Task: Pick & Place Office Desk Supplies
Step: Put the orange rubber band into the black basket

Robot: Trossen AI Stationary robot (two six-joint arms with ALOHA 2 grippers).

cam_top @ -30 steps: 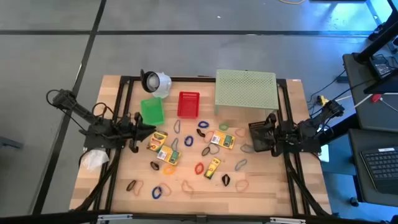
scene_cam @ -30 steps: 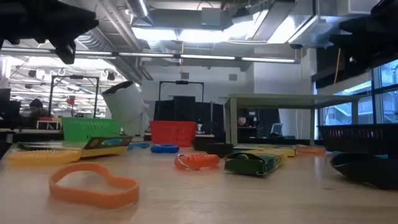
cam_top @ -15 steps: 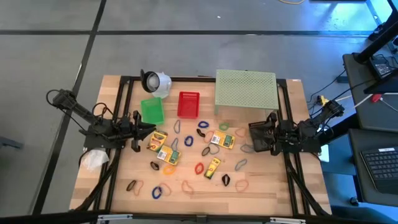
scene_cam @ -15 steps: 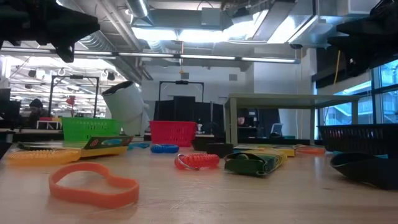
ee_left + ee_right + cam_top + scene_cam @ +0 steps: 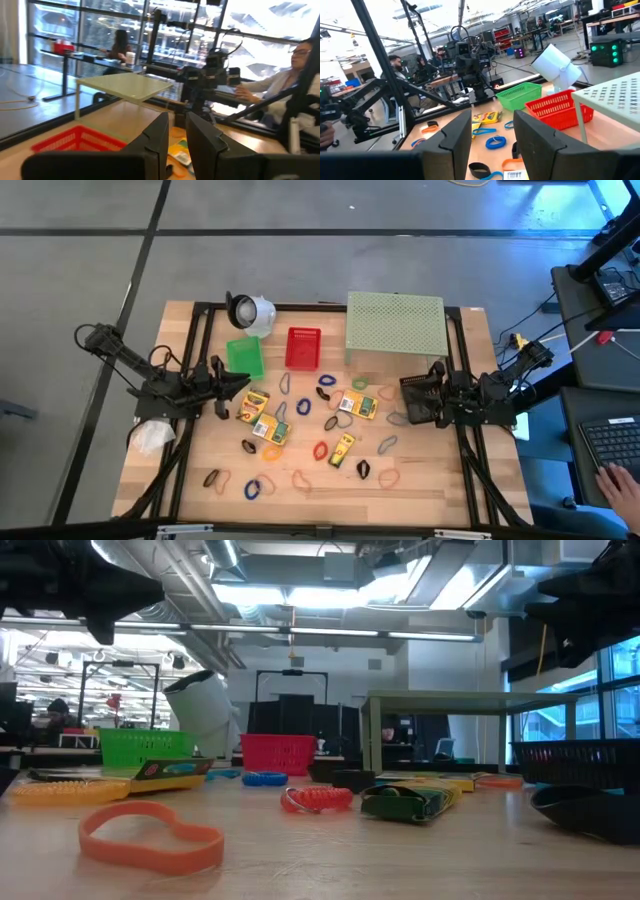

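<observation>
Tabletop (image 5: 430, 470): pale wood, matt, visible grain.
Shelf (image 5: 395, 323): perforated sheet metal, pale green, matt.
Baskets, red (image 5: 303, 348) and green (image 5: 244, 359): slotted plastic, slight sheen.
Orange band (image 5: 150, 836): rubber, smooth, dull.
Crayon boxes (image 5: 358, 404): printed card, glossy.
White lamp (image 5: 250, 312): smooth plastic.
Left hand (image 5: 175, 145): dark, matt plastic fingers.

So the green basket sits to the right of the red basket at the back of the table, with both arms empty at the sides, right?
Not quite. In the high view the green basket sits to the left of the red basket, not the right. The rest holds: the left gripper and right gripper hold nothing, at the table's sides.
</observation>
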